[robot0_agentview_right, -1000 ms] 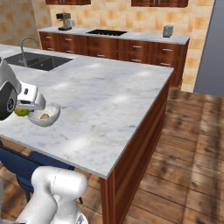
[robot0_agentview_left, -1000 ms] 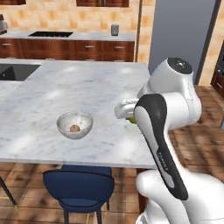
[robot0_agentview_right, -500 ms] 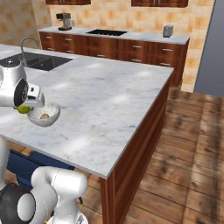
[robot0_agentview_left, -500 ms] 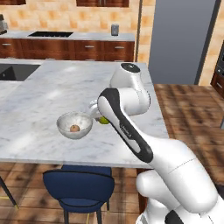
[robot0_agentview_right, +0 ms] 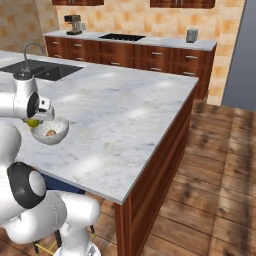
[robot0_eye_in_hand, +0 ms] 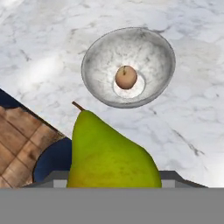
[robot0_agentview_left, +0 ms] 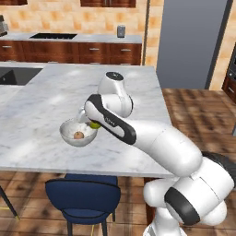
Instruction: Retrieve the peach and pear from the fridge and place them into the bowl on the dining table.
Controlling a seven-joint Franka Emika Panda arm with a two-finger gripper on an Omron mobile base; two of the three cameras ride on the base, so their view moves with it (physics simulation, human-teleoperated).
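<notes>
A: Where is the pear right now?

B: It sits in the jaws; they are squeezed on its fat bottom end, so it is held; its thin top and little brown stem point out and away from the hand.

A: And the bowl?

B: It rests on the white marble counter, close to the edge near the blue stool; the peach already lies in the middle of it.

A: So is the pear over the bowl?

B: Not quite, I think; in the hand view the bowl lies ahead of the pear's stem, a bit past it and a little to one side; the stem points near the bowl's rim, not at its middle; in the left base view the pear peeks out just beside the bowl's rim, on the side nearer the arm; in the right base view the pear shows just behind the bowl, very near its rim.

A: Which way should the jaws go, then?

B: My guess is on toward the bowl's middle, ahead and to the right of the stem in the hand view; then the pear can drop in next to the peach; I cannot tell how high the pear hangs over the rim.

A: What could go wrong?

B: If the jaws let go too soon, the pear may hit the rim and roll off on the counter; it is long and may tip.
</notes>
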